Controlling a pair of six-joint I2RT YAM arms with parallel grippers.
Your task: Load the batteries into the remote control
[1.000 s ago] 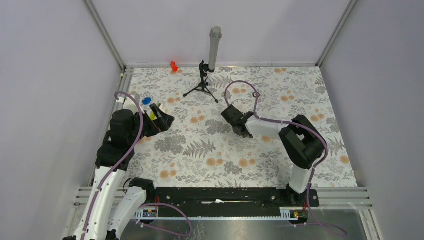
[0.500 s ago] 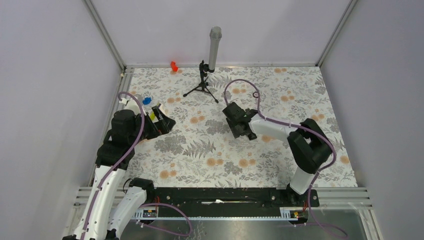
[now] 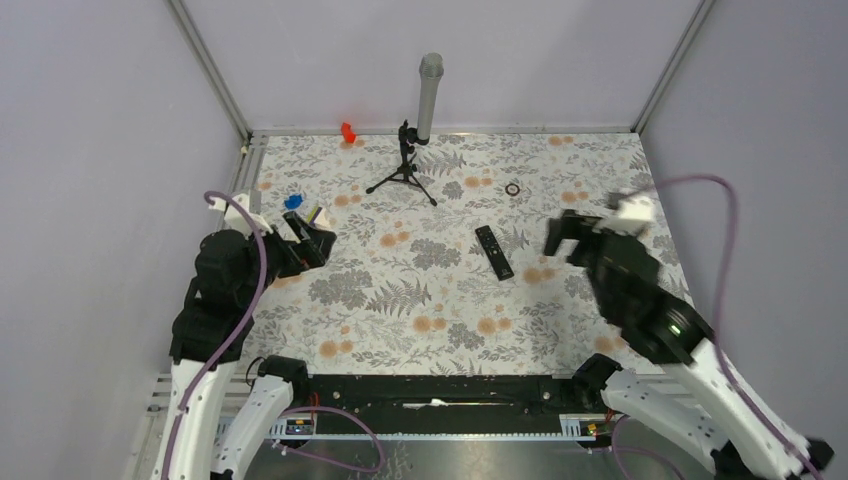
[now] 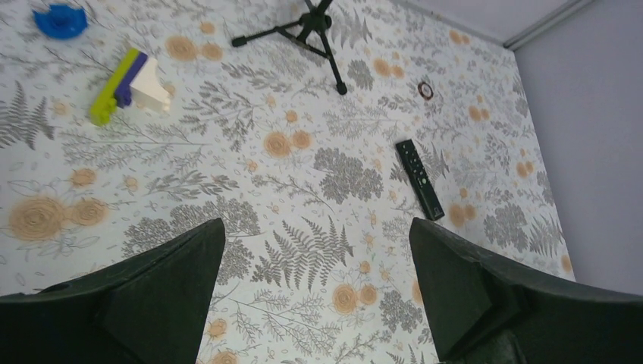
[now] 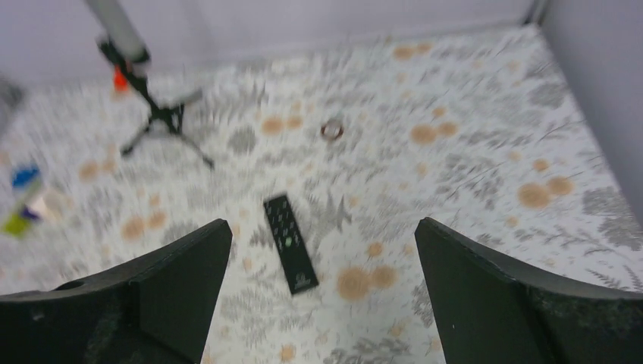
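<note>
The remote control [image 3: 493, 252] is a slim black bar lying flat on the flowered table, buttons up, with nothing touching it. It also shows in the left wrist view as the remote control [image 4: 419, 179] and, blurred, in the right wrist view as the remote control [image 5: 290, 244]. My right gripper [image 3: 568, 234] hangs raised to the right of it, open and empty [image 5: 322, 231]. Far to the left, my left gripper [image 3: 308, 240] is also open and empty [image 4: 315, 235]. The batteries are out of view.
A black tripod [image 3: 404, 172] with a grey cylinder [image 3: 430, 95] stands at the back. A small ring [image 3: 512, 188] lies behind the remote. A blue lump [image 3: 293, 201] and a coloured block [image 4: 133, 82] lie at the far left. A red piece [image 3: 348, 131] sits by the back wall.
My right gripper has opened, lifted off the remote and swung back to the right, leaving the remote on the table. The left arm has drawn back slightly to the left.
</note>
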